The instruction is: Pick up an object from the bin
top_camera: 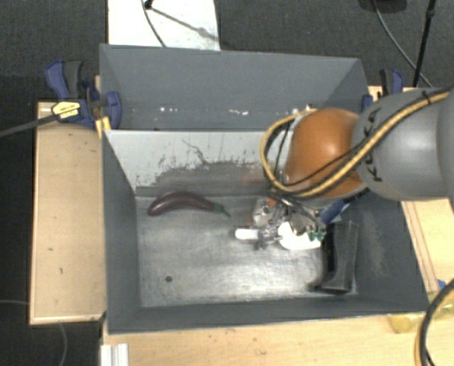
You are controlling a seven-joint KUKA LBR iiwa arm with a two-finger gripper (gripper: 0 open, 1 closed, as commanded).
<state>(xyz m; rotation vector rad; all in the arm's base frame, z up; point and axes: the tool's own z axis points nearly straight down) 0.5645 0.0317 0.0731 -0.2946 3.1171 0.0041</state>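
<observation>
My gripper (267, 218) is low in the right middle of the bin, under the arm's orange cover. Right below it and touching it in the view lies a white plastic thing (288, 239) with a small green spot, one end poking out to the left. A dark purple eggplant-shaped toy (180, 202) lies to the left near the back wall, apart from the gripper. A black oblong block (341, 259) rests just to the right, along the bin's right side.
The arm and its orange cover with looped cables hang over the bin's right rear. Bare scratched bin floor stretches across the left and front.
</observation>
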